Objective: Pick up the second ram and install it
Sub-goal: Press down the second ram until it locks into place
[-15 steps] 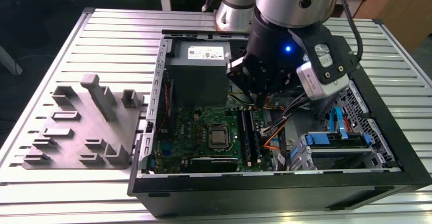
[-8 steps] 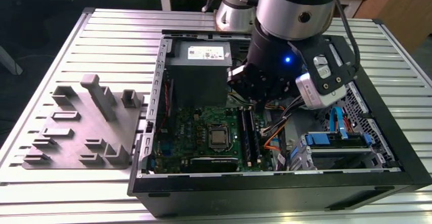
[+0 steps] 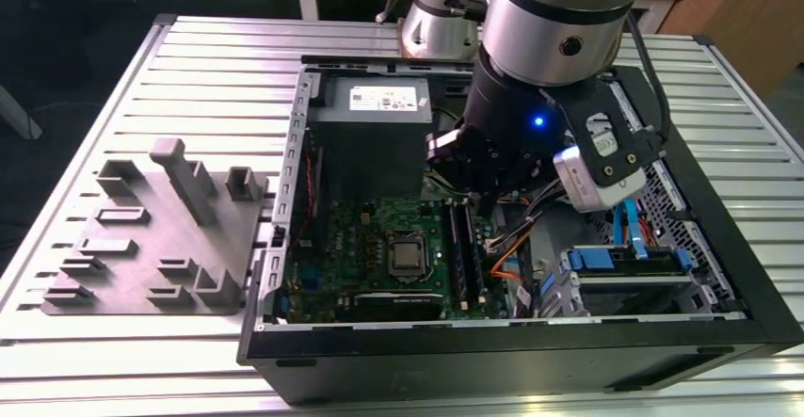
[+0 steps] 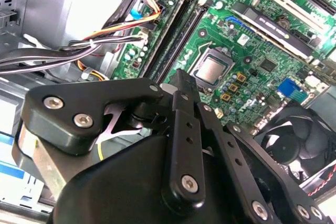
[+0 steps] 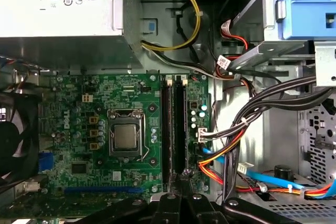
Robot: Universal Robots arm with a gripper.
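Note:
My gripper (image 5: 184, 178) hangs inside the open computer case (image 3: 503, 360), fingers shut together with nothing visible between them. Its tip is just over one end of two long dark memory slots (image 5: 180, 124) on the green motherboard (image 5: 89, 103). In the second wrist view the closed fingers (image 4: 181, 85) point down at those slots (image 4: 181, 38). A thin dark strip stands in each slot, and I cannot tell the second ram from the slot itself. In the exterior view the gripper (image 3: 484, 186) is above the slots (image 3: 465, 248), beside the processor socket (image 3: 405, 259).
Bundled cables (image 5: 252, 124) crowd the side of the slots away from the socket. A power supply (image 3: 371, 97), a blue drive bay (image 3: 622, 259) and a fan (image 4: 299, 135) ring the board. A grey fixture plate (image 3: 151, 248) lies on the slatted table at the exterior view's left.

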